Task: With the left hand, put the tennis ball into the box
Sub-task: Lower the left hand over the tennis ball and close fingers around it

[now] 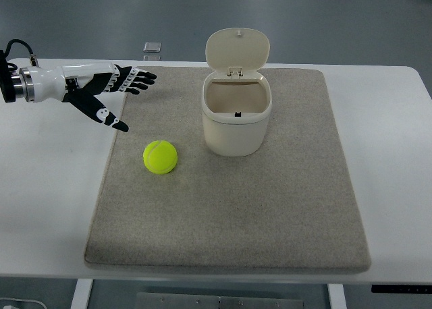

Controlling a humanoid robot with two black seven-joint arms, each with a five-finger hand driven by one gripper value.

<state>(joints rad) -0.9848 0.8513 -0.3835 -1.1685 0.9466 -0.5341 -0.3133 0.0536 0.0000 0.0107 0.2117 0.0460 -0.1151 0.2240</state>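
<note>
- The left hand (101, 90) enters from the picture's left edge on a white forearm, palm roughly level, hovering over the white table (47, 187) right at the left border of the mat.
- Its fingers (135, 79) are spread and empty — 4 reach out toward the right, while the thumb angles down and to the right, toward the ball.
- The beige mat (229, 235) begins just under the fingertips and stretches away to the right of the hand, covering most of the tabletop.
- The tennis ball (160, 157), yellow-green, lies on the mat below and to the right of the hand, near the thumb tip but apart from it — nothing touches it.
- The box (236, 120), a cream bin with rounded corners, stands upright on the mat farther right of the hand, just beyond the ball and not touching it.
- Its hinged lid (237, 49) stands raised at the far side, leaving the inside open to view.
- A small grey object (153, 48) rests at the table's far edge, above the fingertips.
</note>
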